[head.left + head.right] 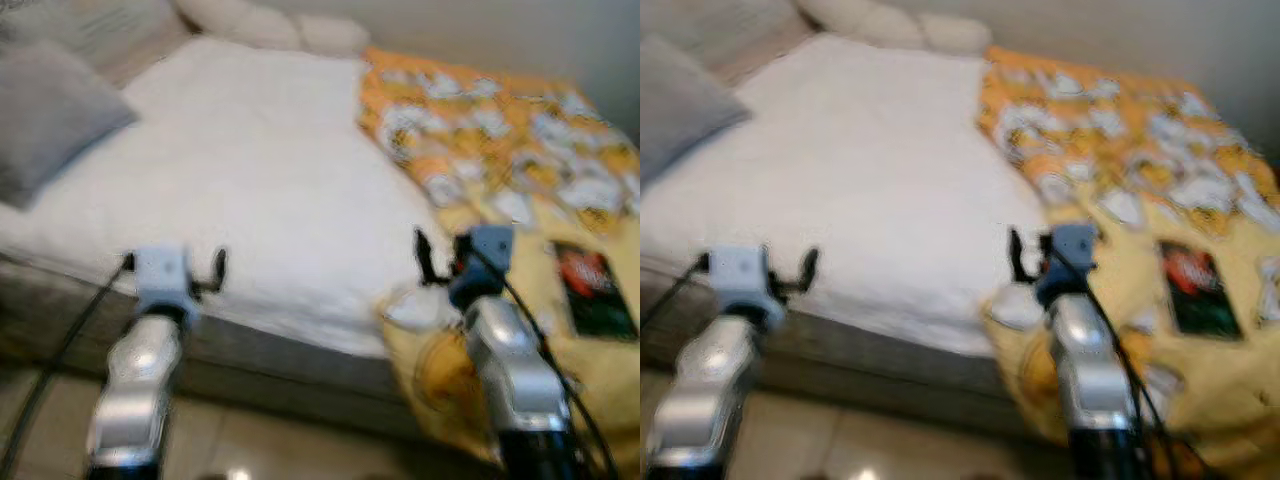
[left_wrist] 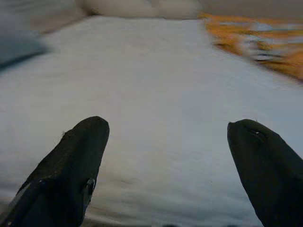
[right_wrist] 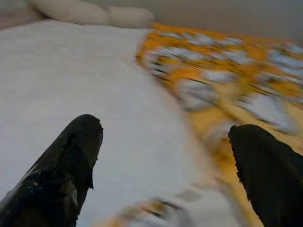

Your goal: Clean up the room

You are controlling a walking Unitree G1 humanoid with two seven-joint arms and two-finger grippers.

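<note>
Arms: two silver forearms are seen lowest in the head views, raised toward the near edge of a bed; frames are blurred.
Left gripper [image 1: 172, 262]: held over the near edge of the white cover – fingers [image 2: 71, 165] are spread wide in the wrist view, nothing between them.
Right gripper [image 1: 440, 255]: held over the seam where the white cover meets the patterned blanket; fingers [image 3: 66, 165] are spread wide, nothing gripped.
Bed [image 1: 300, 365]: grey frame edge is seen below the bedding, tiled floor [image 1: 240, 445] beneath.
White cover [image 1: 250, 180]: spread flat over the left part of the bed.
Patterned blanket [image 1: 500, 130]: orange and yellow with white shapes – laid on the right part, draped over the near corner beside the right arm.
Grey cushion [image 1: 45, 115]: lies at the far left edge of the bed.
Pale pillows [image 1: 270, 25]: lined up at the far end.
Dark flat item [image 1: 592, 290]: rests on the blanket, right of the right gripper; red marking visible, identity cannot be told.
</note>
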